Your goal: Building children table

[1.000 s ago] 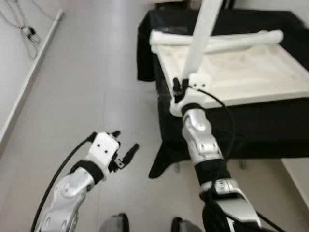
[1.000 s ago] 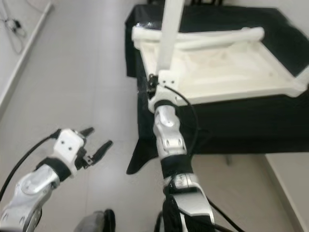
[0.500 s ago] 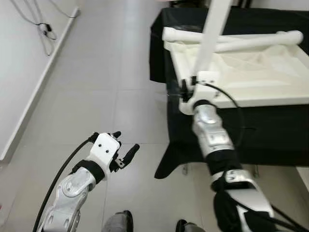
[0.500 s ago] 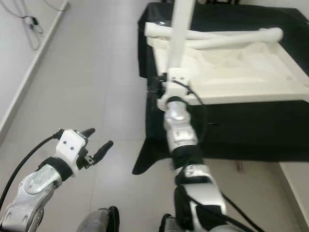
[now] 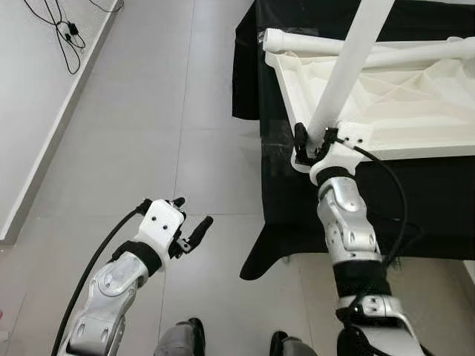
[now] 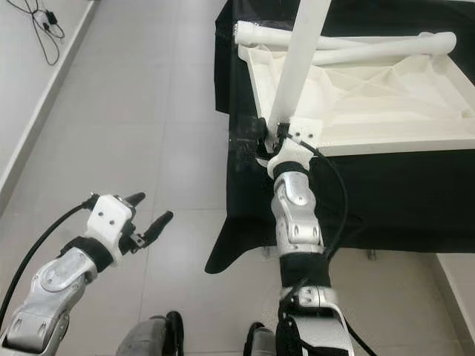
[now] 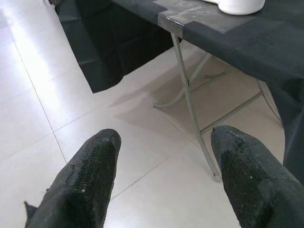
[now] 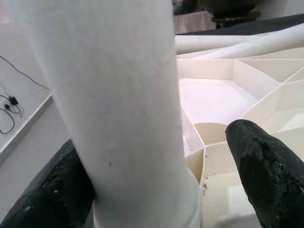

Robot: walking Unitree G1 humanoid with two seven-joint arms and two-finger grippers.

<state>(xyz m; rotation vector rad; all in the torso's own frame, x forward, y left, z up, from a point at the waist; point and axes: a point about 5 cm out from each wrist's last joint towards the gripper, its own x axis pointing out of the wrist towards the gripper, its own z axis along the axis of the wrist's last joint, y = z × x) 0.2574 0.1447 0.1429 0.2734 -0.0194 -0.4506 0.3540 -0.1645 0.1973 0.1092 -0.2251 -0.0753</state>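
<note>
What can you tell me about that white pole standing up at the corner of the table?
The table leg is a plain white round tube, plastic by its look. It stands tilted at the near corner of the upturned white tabletop, which lies on a table draped in black cloth. The right gripper has a black finger on each side of its base.

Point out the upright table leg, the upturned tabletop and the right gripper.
upright table leg (image 5: 349, 74), left eye view, mid-shaft.
upturned tabletop (image 5: 415, 144), left eye view, near rim.
right gripper (image 8: 156, 190), right wrist view, between fingertips, at the leg's base.
</note>
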